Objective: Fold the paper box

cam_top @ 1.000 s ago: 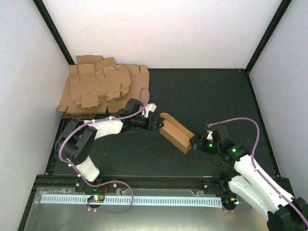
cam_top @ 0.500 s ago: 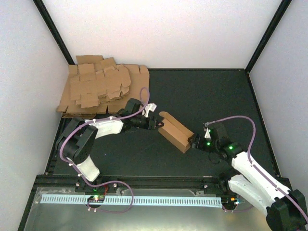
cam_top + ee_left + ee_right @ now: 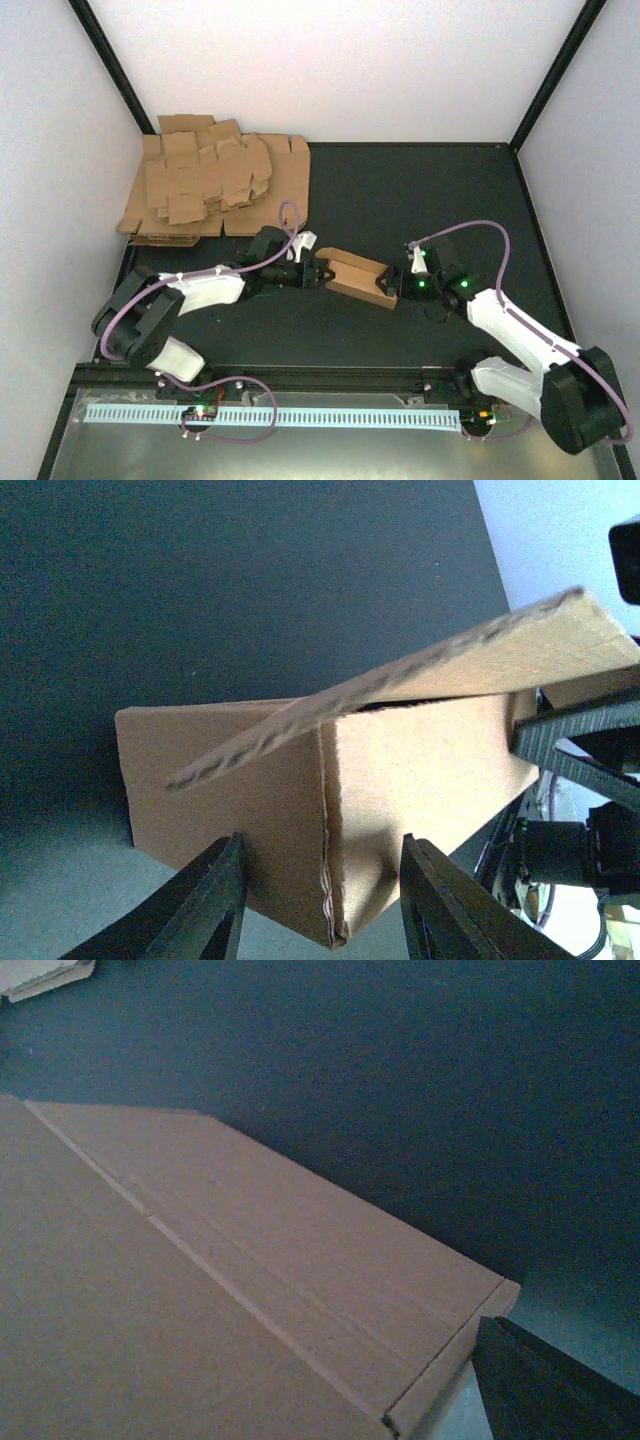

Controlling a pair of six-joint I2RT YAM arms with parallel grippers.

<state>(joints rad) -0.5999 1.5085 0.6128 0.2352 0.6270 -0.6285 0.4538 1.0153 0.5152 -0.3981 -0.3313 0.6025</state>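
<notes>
Left gripper (image 3: 312,272) is straddling the left end corner of the paper box (image 3: 357,279); can't tell if it's biting. Box is lying mid-table, long axis left-right, loose flap (image 3: 400,680) pointing left. Right gripper (image 3: 398,287) is at the right end, grip unclear. You're likely closing ends; next, tuck that flap while bracing.
</notes>
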